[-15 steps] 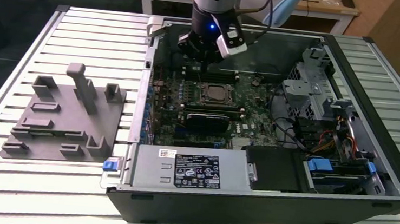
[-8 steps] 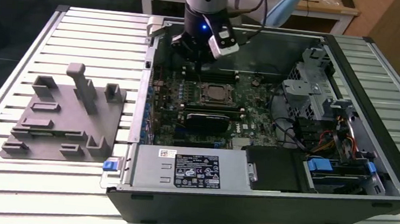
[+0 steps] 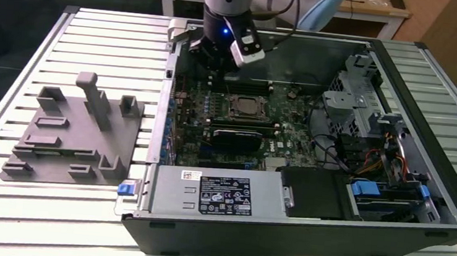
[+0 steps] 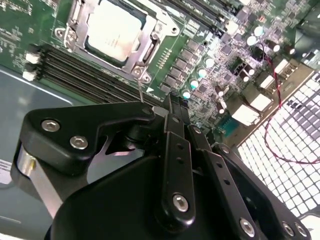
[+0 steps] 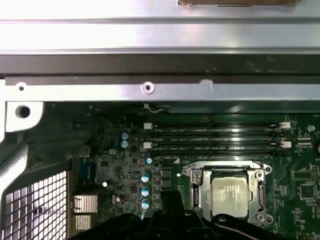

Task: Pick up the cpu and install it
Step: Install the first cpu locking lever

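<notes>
The cpu (image 3: 244, 106) is a flat square chip with a silver top. It lies in its socket on the green motherboard (image 3: 289, 139) inside the open computer case, framed by the metal socket bracket (image 5: 200, 192). Both wrist views show it from above (image 4: 114, 30) (image 5: 231, 196). My gripper (image 3: 211, 64) hangs over the back part of the board, a little beyond the socket and off to the exterior view's left. Its black fingers (image 4: 172, 102) meet at their tips with nothing between them. In the first wrist view the gripper (image 5: 172, 200) stands beside the socket, apart from the chip.
A grey plastic fixture tray (image 3: 71, 133) lies on the slatted table (image 3: 104, 42) at the exterior view's left of the case. A black block (image 3: 236, 138) sits on the board in front of the socket. The power supply (image 3: 215, 192) and drive bays (image 3: 372, 190) crowd the case's front.
</notes>
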`<move>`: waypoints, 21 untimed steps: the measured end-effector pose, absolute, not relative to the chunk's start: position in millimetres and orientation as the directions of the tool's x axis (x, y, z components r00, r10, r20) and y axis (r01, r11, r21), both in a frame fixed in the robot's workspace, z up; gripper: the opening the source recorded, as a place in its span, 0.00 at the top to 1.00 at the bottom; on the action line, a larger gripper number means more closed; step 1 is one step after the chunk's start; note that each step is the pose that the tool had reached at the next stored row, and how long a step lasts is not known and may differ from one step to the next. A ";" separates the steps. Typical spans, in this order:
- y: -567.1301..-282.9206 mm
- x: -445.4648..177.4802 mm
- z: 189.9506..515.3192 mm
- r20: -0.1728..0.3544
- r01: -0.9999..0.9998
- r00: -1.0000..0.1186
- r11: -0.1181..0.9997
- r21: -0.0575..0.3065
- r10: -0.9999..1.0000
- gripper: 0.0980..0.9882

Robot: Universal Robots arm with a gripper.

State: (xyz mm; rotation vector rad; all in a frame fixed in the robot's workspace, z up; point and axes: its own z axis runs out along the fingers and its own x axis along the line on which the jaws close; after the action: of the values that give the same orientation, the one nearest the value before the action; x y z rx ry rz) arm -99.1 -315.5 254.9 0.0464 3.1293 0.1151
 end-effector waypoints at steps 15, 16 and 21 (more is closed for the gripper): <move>-299.2 -103.0 251.5 -0.011 0.028 -1.000 0.997 0.074 0.029 0.99; -298.8 -102.4 251.4 -0.011 0.028 -1.000 0.997 0.074 0.029 0.99; -298.0 -92.8 251.3 -0.011 0.028 -1.000 0.997 0.074 0.029 0.99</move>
State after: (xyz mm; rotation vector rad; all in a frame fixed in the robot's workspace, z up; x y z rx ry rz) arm -92.8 -298.0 251.3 0.0448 3.1275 0.1153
